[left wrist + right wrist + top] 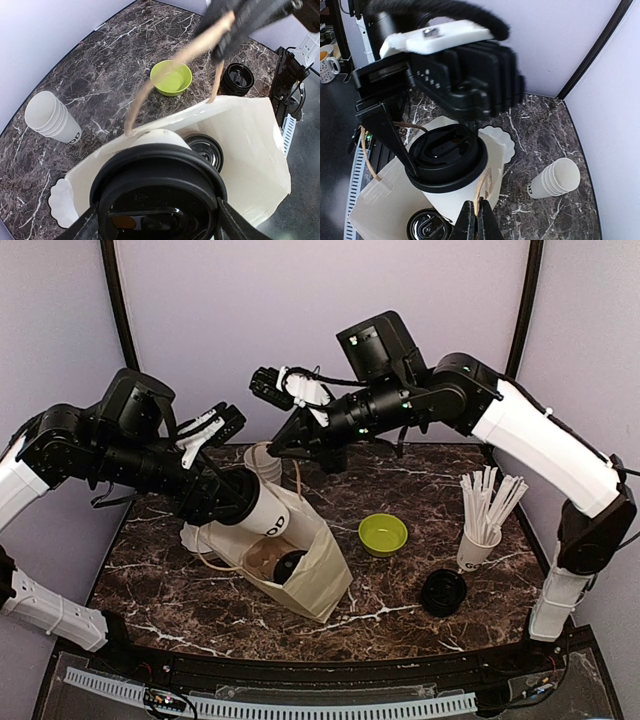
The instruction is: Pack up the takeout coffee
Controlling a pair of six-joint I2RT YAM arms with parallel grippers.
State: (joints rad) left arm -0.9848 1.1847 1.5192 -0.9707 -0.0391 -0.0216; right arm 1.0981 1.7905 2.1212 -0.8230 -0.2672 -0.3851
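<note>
At frame centre the left claw (245,503) grips a lidded cup (272,512) in the bag (322,575) mouth; the right claw (474,220) pinches the handle (481,187). Next, likely: lower, release.

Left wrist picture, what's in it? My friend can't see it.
The left gripper holds a black-lidded coffee cup over an open paper bag, where another lidded cup lies. The right gripper pinches the bag handle up; a green bowl and stacked white cups sit on the marble table.
</note>
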